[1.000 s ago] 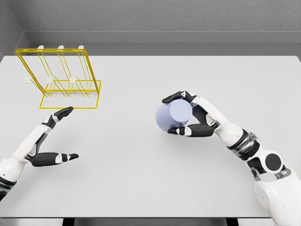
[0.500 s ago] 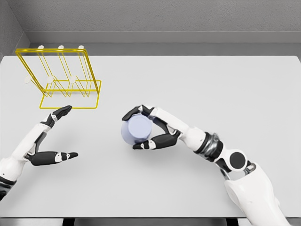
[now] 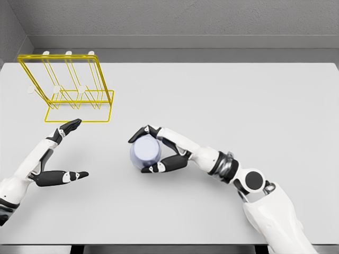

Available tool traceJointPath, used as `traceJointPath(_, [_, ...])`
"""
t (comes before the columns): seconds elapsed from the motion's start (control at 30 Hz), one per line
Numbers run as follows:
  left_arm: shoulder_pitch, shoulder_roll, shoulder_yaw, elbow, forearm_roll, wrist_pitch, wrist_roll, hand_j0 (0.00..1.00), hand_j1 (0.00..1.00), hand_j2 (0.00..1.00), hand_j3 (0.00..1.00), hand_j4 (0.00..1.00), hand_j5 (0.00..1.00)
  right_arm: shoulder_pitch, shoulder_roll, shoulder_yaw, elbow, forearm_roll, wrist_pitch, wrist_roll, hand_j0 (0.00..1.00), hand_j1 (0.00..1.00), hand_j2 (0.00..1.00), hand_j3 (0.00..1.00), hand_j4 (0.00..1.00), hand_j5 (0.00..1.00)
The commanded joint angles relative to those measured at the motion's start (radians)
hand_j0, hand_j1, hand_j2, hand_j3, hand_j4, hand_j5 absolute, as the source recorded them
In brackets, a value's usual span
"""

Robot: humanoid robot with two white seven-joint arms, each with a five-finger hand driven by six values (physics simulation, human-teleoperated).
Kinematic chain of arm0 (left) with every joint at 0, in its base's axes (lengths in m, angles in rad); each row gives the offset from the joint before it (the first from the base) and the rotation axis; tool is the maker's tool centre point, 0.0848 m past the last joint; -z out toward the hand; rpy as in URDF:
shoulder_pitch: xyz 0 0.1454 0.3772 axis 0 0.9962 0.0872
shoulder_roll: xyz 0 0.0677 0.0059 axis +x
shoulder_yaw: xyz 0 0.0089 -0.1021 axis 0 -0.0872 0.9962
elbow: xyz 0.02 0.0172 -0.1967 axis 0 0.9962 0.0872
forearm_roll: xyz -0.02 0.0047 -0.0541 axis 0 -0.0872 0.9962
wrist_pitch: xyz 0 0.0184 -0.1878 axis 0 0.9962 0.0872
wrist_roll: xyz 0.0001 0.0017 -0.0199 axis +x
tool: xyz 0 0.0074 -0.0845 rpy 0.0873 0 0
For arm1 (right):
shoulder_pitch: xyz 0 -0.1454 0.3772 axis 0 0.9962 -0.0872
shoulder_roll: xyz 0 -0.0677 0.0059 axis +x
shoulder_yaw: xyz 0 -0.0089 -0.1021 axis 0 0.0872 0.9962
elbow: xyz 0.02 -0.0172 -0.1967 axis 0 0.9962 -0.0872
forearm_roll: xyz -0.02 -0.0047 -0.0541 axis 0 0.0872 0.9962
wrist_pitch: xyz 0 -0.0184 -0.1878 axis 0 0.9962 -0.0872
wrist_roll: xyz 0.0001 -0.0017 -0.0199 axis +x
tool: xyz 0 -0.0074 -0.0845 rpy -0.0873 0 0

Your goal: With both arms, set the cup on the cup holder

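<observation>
right hand (image 3: 153, 151): curled around lavender cup (image 3: 144, 152), mid-tabletop (image 3: 228, 100)
left hand (image 3: 61, 153): fingers spread, holding nothing
cup holder (image 3: 66, 90): yellow wire, no cup

The right hand (image 3: 153, 151) covers part of the cup (image 3: 144, 152). The right arm runs off the bottom edge, the left arm off the left edge. The tabletop (image 3: 212, 95) is cropped at its sides.

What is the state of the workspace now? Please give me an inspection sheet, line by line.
Surface: flat pale grey table.
Job's things: pale lavender round cup, held upside down; yellow wire cup holder with white-tipped pegs at the far left, no cup on it.
Clutter: nothing seen.
Grippers: right hand closed around the cup; left hand open, holding nothing, in front of the holder.
Cables: nothing seen.
Surroundings: grey wall behind the table.
</observation>
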Motion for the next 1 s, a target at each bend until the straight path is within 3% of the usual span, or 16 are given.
traceJointPath(0.0, [0.000,0.001,-0.001,0.000,0.004,-0.001,0.000,1.00,1.00,1.00,1.00,1.00,1.00,0.000,0.001,0.010,0.018,-0.006,0.002,-0.001,0.41,0.41,0.41,0.41,0.41,0.41])
traceJointPath(0.5, [-0.002,-0.002,-0.003,0.000,0.008,-0.001,0.000,1.00,1.00,1.00,1.00,1.00,1.00,0.000,0.009,0.033,0.035,-0.005,0.008,-0.001,0.44,0.44,0.44,0.44,0.44,0.44])
traceJointPath(0.6, [-0.002,-0.007,-0.003,0.000,0.008,-0.001,-0.001,1.00,1.00,1.00,1.00,1.00,1.00,0.002,0.009,0.032,0.036,-0.005,0.007,-0.001,0.58,0.58,0.58,0.58,0.58,0.58])
traceJointPath(0.8, [-0.006,-0.016,-0.003,-0.002,0.008,-0.001,-0.001,1.00,1.00,1.00,1.00,1.00,1.00,0.003,0.031,0.032,0.062,-0.003,-0.004,-0.001,0.65,0.65,0.65,0.65,0.65,0.65])
traceJointPath(0.97, [-0.002,-0.016,-0.001,-0.005,0.006,-0.001,-0.001,1.00,1.00,1.00,1.00,1.00,1.00,0.006,0.040,0.032,0.076,-0.003,-0.004,-0.001,0.80,0.80,0.80,0.80,0.80,0.80])
